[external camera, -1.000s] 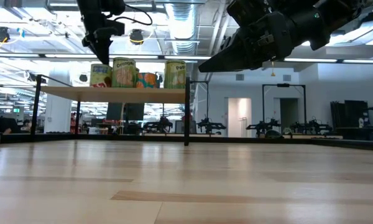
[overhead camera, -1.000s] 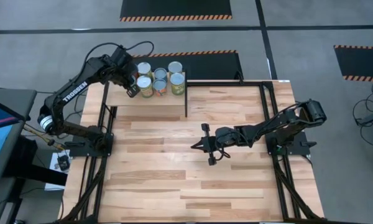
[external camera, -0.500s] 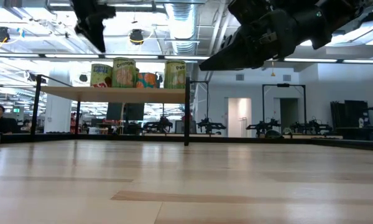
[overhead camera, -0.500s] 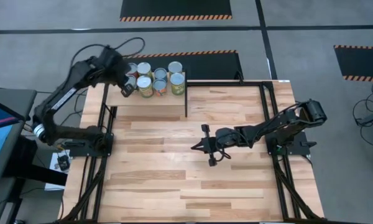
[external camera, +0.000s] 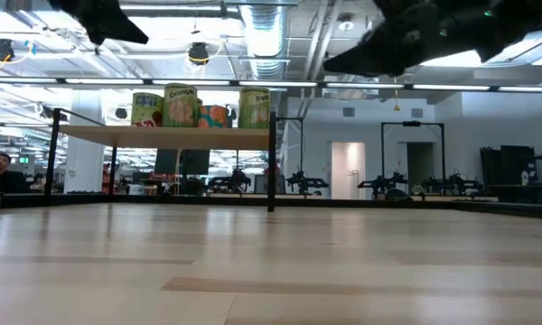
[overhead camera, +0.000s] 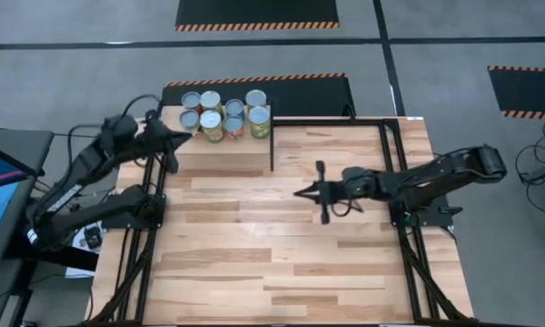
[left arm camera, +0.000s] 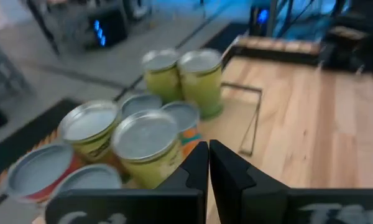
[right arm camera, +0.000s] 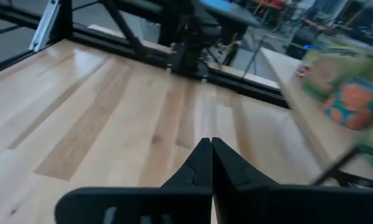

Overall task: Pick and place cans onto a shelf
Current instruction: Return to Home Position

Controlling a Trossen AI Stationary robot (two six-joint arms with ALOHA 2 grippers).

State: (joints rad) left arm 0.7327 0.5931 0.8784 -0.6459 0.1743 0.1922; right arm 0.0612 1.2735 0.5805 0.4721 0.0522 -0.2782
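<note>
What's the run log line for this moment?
cans: grouped on shelf | left gripper: shut, empty, by shelf's left edge | right gripper: shut, empty, over table middle

The table (overhead camera: 282,227) is lit evenly from overhead, with only faint shadows cast. Glare is thrown by the ceiling lights (external camera: 260,27) in the low view.

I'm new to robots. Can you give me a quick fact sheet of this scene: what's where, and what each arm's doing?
Shelf: raised plywood platform at the far left corner of the table
Cans: about eight, upright, clustered on the shelf
Left gripper: shut, empty, raised by the shelf's left edge
Right gripper: shut, empty, raised over mid-table
</note>
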